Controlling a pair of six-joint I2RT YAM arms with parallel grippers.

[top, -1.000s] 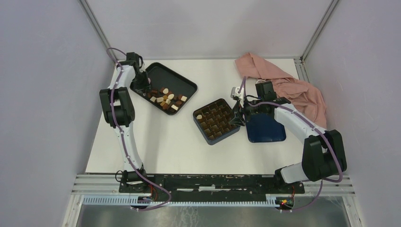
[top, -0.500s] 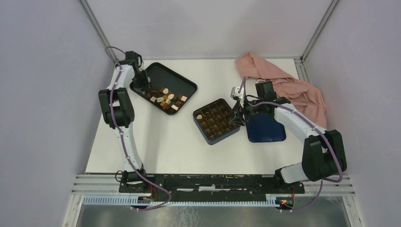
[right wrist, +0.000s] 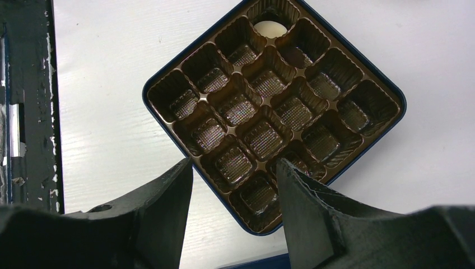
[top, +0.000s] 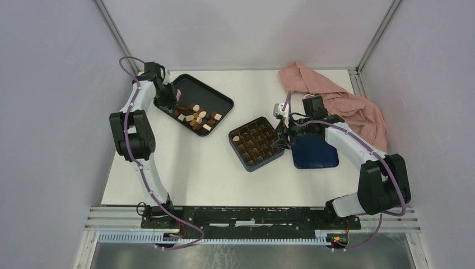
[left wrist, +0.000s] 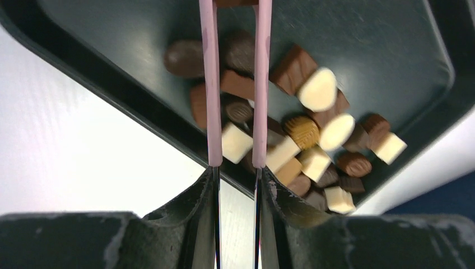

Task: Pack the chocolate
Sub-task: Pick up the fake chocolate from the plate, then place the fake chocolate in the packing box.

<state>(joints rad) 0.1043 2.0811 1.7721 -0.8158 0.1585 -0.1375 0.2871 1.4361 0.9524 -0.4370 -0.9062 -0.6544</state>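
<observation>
Right gripper (right wrist: 234,168) gaped wide at the box's (right wrist: 263,137) edge; left gripper (top: 171,105), far left of it, narrowly pinched chocolate (left wrist: 235,3).

Table (top: 196,168): white, flat, carrying everything listed below.
Tray (top: 215,95) (left wrist: 358,39): black, rectangular with rounded corners and a raised rim, set at an angle at the far left of the table.
Box (top: 263,140) (right wrist: 263,134): dark blue, square, turned corner-on near the table's middle, well apart from the tray.
Insert (right wrist: 294,112): brown liner filling the box, a grid of ribbed cups.
Lid (top: 315,152): dark blue, square, flat on the table just right of the box.
Cloth (top: 358,109): pink, crumpled, at the far right corner, behind the lid.
Walls (top: 56,112): pale grey panels on three sides.
</observation>
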